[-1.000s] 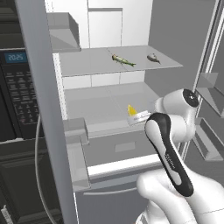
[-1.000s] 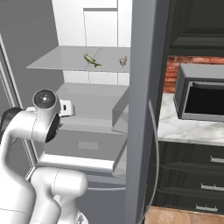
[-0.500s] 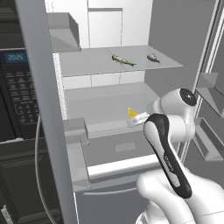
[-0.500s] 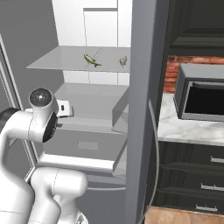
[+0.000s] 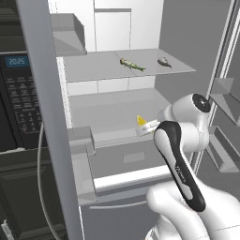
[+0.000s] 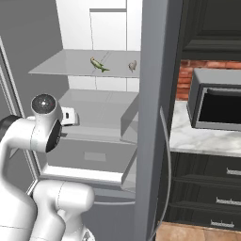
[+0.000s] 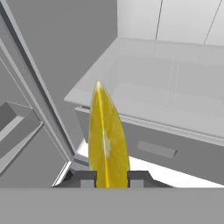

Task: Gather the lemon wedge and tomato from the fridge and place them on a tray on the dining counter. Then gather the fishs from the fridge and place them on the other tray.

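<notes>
1. Yellow and bright, the lemon wedge (image 7: pixel 107 140) stands on its edge between the two dark finger tips (image 7: pixel 88 178) in the hand view. One tip sits on each side of it, and both touch its bottom end.
2. The gripper (image 7: pixel 108 178) is clamped on the lemon wedge and holds it up in the air.
3. In the left base view the lemon wedge (image 5: pixel 141 121) peeks out at the front end of the white arm (image 5: pixel 180 140). It is just above the front edge of the lower shelf (image 5: pixel 112 112).
4. The fridge (image 5: pixel 47 117) has its doors open. Its inside is white and grey.
5. Two small fish lie on the upper shelf (image 5: pixel 93 65). The olive fish (image 5: pixel 131 64) is long and thin. The grey fish (image 5: pixel 163 62) is to the right of it, near it but not touching.
6. In the right base view the olive fish (image 6: pixel 98 64) and the grey fish (image 6: pixel 132 66) lie on that same shelf, above the arm.
7. Under the lower shelf is a grey drawer (image 7: pixel 157 148) with a flat front. The lemon wedge hangs in front of it in the hand view.
8. A black microwave (image 5: pixel 16 93) is on the left of the fridge in the left base view.
9. On the other side, in the right base view, an open dark oven box (image 6: pixel 216 106) sits on a marble top (image 6: pixel 197 139).
</notes>
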You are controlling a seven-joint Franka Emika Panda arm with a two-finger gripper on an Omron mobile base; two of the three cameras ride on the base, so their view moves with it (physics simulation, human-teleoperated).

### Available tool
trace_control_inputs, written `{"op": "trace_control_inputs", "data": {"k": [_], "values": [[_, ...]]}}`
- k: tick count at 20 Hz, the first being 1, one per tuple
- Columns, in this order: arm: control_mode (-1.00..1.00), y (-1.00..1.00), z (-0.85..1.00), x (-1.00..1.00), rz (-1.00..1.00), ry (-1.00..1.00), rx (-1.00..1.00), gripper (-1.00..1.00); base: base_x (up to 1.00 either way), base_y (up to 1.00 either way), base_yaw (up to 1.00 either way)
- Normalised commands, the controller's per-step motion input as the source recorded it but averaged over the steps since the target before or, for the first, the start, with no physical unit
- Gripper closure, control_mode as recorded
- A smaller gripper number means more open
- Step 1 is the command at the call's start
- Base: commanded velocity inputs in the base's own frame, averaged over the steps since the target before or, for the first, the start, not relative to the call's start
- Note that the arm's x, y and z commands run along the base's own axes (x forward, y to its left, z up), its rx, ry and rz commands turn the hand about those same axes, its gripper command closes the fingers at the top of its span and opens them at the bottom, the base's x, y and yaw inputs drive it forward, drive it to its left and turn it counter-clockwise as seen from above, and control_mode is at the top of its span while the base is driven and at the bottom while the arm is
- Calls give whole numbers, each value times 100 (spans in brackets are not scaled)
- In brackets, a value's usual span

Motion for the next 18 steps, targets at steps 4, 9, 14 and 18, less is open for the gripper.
{"op": "trace_control_inputs", "data": {"k": [4,9,14,18], "values": [[-100,0,0,0,0,0,0,100,0,0,0],[100,0,0,0,0,0,0,100,0,0,0],[100,0,0,0,0,0,0,100,0,0,0],[100,0,0,0,0,0,0,100,-4,0,0]]}}
